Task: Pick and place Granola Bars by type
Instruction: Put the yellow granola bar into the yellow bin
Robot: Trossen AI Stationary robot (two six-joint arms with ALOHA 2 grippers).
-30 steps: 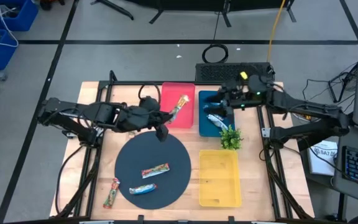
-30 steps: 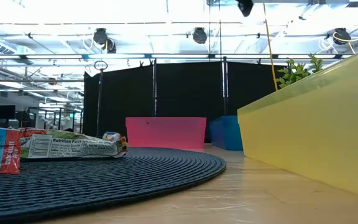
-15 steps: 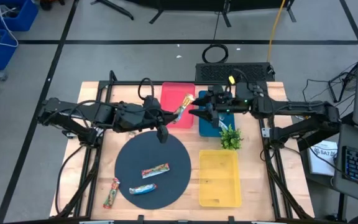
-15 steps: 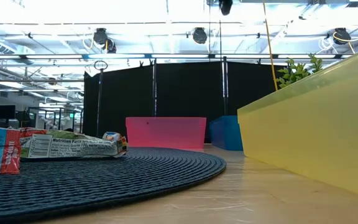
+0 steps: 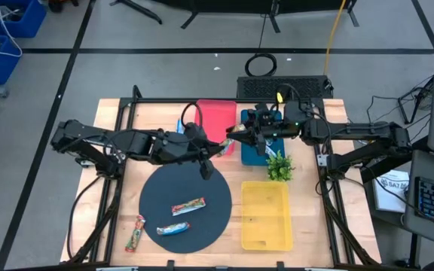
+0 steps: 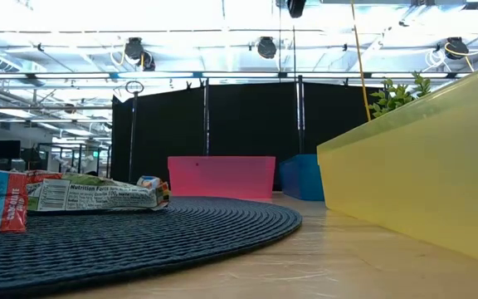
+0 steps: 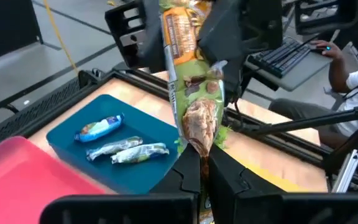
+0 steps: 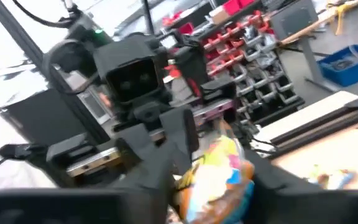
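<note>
An orange-green-yellow granola bar (image 5: pixel 230 140) hangs in the air between the red tray (image 5: pixel 211 119) and the blue tray (image 7: pixel 114 134). My left gripper (image 5: pixel 218 148) is shut on its lower end. My right gripper (image 5: pixel 242 134) comes level from the right. Its open fingers stand on either side of the bar's other end (image 7: pixel 178 25). Three bars lie in the blue tray, one blue-white (image 7: pixel 101 127) and two silvery (image 7: pixel 129 153). Two more bars (image 5: pixel 188 205) (image 5: pixel 173 228) lie on the dark round mat (image 5: pixel 202 188). Another bar (image 5: pixel 134 233) lies on the table at the near left. My left gripper pinches the bar's lower end (image 7: pixel 201 144) between its two fingers. The fingers lie along the bar. The bar stands up past the fingers, slanting toward my right gripper, lifted clear of the trays. My right gripper has the bar's far end (image 8: pixel 219 177) between its fingers; I cannot tell whether they touch it.
A small green plant (image 5: pixel 279 165) stands just near of the blue tray. A yellow tray (image 5: pixel 266 218) sits at the near right. The low view shows the mat's bars (image 6: pixel 98 196) and the yellow tray's wall (image 6: pixel 421 166).
My left gripper has carried the bar toward the table's right edge, from over the red tray to the gap beside the blue tray. My right gripper has swung from over the blue tray toward the left. It now reaches the bar's far end, with its fingers drawn closer together.
</note>
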